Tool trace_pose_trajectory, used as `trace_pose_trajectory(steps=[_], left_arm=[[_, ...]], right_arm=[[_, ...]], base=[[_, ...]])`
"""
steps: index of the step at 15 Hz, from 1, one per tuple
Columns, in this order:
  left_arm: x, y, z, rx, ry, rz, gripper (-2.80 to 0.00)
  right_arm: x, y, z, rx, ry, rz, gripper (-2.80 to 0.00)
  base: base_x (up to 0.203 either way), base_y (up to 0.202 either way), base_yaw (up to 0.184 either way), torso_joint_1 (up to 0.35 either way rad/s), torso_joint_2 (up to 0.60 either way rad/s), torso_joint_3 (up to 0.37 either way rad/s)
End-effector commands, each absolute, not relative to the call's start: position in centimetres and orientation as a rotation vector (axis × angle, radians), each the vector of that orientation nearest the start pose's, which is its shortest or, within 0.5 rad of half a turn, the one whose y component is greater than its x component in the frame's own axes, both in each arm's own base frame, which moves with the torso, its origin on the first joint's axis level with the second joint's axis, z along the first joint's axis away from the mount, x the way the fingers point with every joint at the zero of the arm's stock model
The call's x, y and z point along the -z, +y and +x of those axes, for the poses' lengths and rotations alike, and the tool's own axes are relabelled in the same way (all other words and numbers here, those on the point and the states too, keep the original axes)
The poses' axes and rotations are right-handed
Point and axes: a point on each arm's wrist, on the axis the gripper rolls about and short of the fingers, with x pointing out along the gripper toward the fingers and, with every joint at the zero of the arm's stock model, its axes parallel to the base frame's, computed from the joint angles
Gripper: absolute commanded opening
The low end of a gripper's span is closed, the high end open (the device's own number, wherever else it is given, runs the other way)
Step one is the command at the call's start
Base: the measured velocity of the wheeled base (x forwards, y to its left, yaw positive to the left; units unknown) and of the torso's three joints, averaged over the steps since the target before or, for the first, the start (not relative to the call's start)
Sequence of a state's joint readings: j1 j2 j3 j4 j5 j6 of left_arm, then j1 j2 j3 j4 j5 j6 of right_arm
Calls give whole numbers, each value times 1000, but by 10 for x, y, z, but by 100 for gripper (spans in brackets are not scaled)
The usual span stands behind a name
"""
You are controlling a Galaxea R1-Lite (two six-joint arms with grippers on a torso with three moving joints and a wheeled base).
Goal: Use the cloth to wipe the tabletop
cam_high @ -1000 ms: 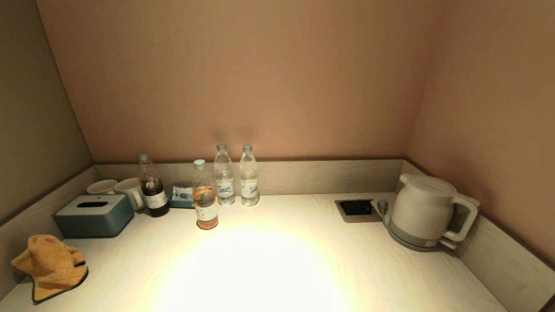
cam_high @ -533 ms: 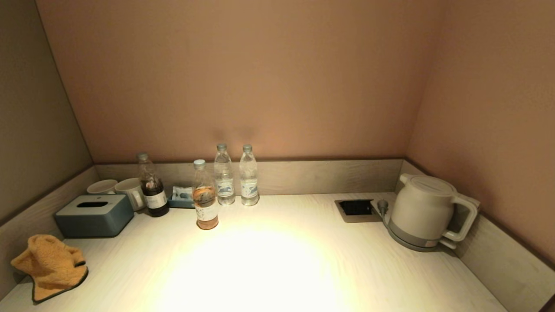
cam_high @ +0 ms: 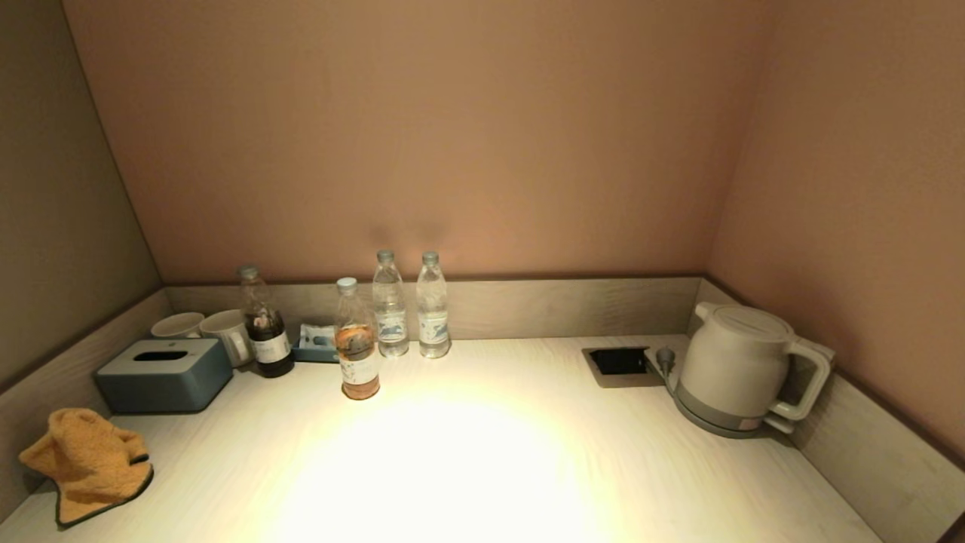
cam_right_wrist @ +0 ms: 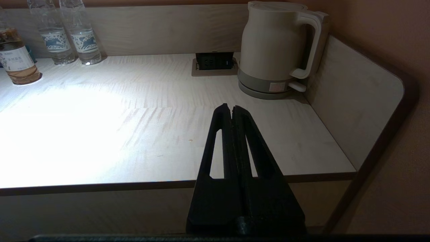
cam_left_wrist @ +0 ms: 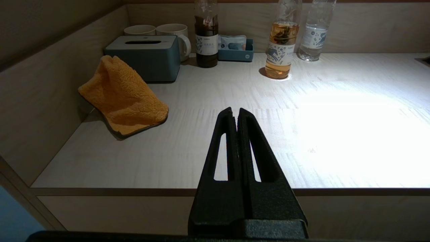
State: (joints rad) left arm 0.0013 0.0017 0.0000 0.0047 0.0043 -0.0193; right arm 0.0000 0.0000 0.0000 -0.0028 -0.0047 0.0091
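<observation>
Head view shows the worktop [cam_high: 482,467] with no arm over it, so both arms look parked in front of the near edge, out of the way. The orange cloth [cam_high: 87,464] sits bunched up in the near left corner, leaning on the side rim just in front of the grey-blue tissue box [cam_high: 164,373]. It is probably there because the left arm put it down. The left pincer [cam_left_wrist: 235,112] has its two fingers pressed together and holds nothing; it points over the worktop with the cloth ahead and off to one side. The right pincer [cam_right_wrist: 230,109] is closed and empty too, and it faces the white kettle [cam_right_wrist: 277,50] and the dark socket recess [cam_right_wrist: 214,61]. The bottles [cam_high: 392,317] and two cups [cam_high: 203,328] stand along the back rim, which leaves the bright middle bare for wiping. The wiping is done, I think; the cloth has been put down.
</observation>
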Motion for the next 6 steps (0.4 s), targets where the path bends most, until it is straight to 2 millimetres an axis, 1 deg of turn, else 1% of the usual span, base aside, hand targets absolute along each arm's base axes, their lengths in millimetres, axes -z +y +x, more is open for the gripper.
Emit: trace_pose_trajectory(steps=[1, 6], left_arm=[[-75, 0, -23, -6, 6, -20, -280], [-75, 0, -23, -6, 6, -20, -280]], right_arm=[[-76, 0, -23, 5, -2, 9, -280], [-76, 0, -23, 5, -3, 9, -280]], base=[[0, 0, 0, 0, 0, 0], [0, 0, 0, 0, 0, 0]])
